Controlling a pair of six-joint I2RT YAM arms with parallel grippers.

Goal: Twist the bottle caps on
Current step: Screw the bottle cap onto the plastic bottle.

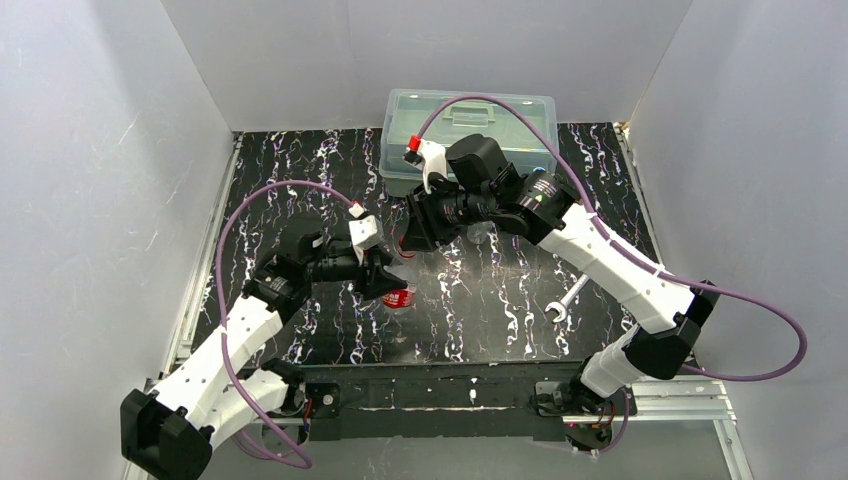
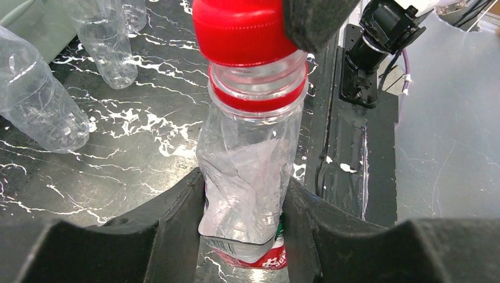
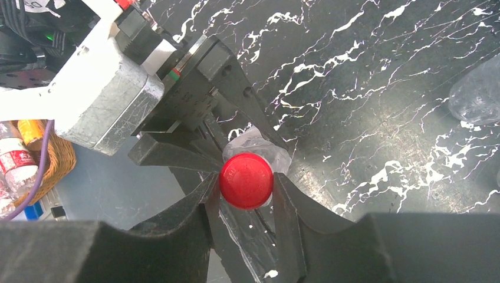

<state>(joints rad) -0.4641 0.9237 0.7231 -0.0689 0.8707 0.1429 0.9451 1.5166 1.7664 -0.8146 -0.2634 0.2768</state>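
Observation:
My left gripper (image 2: 246,206) is shut on the crumpled clear body of the red-label bottle (image 2: 250,177) and holds it upright above the table; its red label shows in the top view (image 1: 399,297). My right gripper (image 3: 244,191) is shut on the red cap (image 3: 246,181), which sits on the bottle's neck above the red ring. In the left wrist view the cap (image 2: 242,29) is at the top, with a right finger (image 2: 315,20) against it. In the top view the right gripper (image 1: 412,235) is directly above the left gripper (image 1: 390,280).
Two uncapped clear bottles (image 2: 35,106) (image 2: 106,41) lie at the left of the left wrist view. A translucent lidded box (image 1: 468,115) stands at the back. A silver wrench (image 1: 563,300) lies right of centre. Another clear bottle (image 3: 476,94) lies at the right.

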